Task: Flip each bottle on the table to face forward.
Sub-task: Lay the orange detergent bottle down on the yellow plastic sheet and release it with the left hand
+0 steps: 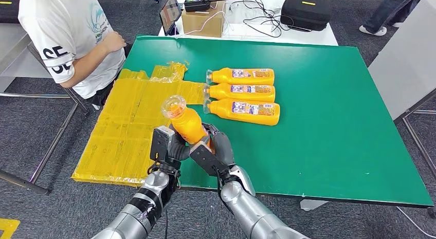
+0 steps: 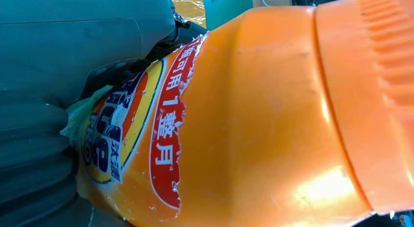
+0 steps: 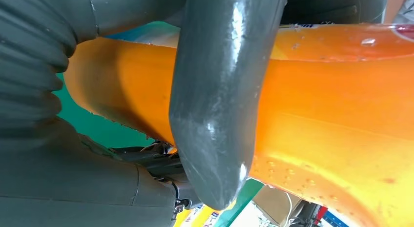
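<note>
An orange bottle with a clear cap is held tilted above the green table's near edge, cap pointing up and away. Both hands grip its lower body: my left hand from the left, my right hand from the right. Up close, the left wrist view has the bottle with its torn red and yellow label, beside the left hand. In the right wrist view the right hand's thumb crosses the orange bottle. Three more orange bottles lie side by side mid-table, labels up, caps to the left.
A yellow plastic sheet covers the table's left part. A person in a white shirt sits at the far left corner. Behind the table stand a cardboard box, cables and a black case. A pale table is at the right.
</note>
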You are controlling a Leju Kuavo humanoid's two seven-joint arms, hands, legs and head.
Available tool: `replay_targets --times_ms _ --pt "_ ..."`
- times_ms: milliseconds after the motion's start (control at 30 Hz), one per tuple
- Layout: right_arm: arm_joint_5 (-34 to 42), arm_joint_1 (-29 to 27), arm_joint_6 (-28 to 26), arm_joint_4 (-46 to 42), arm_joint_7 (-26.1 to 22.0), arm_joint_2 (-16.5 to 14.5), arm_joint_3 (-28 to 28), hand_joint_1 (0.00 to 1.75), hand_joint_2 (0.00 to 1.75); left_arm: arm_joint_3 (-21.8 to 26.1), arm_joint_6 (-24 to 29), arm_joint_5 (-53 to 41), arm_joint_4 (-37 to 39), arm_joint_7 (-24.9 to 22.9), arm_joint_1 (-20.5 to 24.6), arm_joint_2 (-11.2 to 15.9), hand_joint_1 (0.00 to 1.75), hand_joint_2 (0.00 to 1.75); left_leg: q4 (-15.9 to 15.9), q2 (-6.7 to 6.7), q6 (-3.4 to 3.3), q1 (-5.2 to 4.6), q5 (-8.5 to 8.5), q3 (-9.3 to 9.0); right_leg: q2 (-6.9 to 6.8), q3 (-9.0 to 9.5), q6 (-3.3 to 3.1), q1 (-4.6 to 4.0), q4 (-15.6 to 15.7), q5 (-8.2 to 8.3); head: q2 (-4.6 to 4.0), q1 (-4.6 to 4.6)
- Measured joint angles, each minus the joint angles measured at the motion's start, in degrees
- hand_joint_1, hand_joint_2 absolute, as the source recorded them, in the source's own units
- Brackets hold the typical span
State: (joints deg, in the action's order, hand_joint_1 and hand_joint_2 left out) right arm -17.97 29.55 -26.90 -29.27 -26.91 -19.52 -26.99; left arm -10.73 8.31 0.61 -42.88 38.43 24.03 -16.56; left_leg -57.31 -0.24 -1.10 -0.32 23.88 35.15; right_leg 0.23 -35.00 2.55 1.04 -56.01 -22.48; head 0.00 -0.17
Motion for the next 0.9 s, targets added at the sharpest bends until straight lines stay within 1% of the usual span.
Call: replay_targets --times_ms 533,667,800,900 --pt "-0.08 0.22 0.01 0.00 -0.03 0.00 0.00 1.75 1.75 0.00 -0.03 0.02 -0.62 -0.14 -0.07 0.02 1.75 1.75 0.00 0.00 0.00 0.00 0.00 0.00 0.00 0.00 0.00 0.00 0.00 0.00 0.00 0.01" --pt "0.09 0.21 -0.11 0.00 -0.51 0.04 0.21 0.01 1.75 0.03 -0.85 0.71 -0.72 -0.33 -0.02 0.05 1.75 1.75 0.00 0.00 0.00 0.00 0.00 0.00 0.00 0.00 0.00 0.00 0.00 0.00 0.01 0.01" --pt "1.16 0.05 -1.31 -0.07 -1.15 0.40 1.26 0.00 1.75 0.11 -1.86 1.23 -1.73 -0.44 0.29 0.27 1.75 1.75 0.00 -0.04 0.00 0.00 0.00 0.02 -0.02 0.01 0.00 0.00 0.00 0.00 0.01 0.02" --pt "2.15 -0.54 -2.73 -1.23 -2.27 1.23 3.18 0.00 1.75 0.13 0.51 0.67 -2.36 -0.17 1.11 0.55 1.75 1.75 0.00 -0.08 -0.01 0.00 -0.01 0.06 -0.03 0.01 0.00 0.01 -0.01 0.00 0.01 0.03"
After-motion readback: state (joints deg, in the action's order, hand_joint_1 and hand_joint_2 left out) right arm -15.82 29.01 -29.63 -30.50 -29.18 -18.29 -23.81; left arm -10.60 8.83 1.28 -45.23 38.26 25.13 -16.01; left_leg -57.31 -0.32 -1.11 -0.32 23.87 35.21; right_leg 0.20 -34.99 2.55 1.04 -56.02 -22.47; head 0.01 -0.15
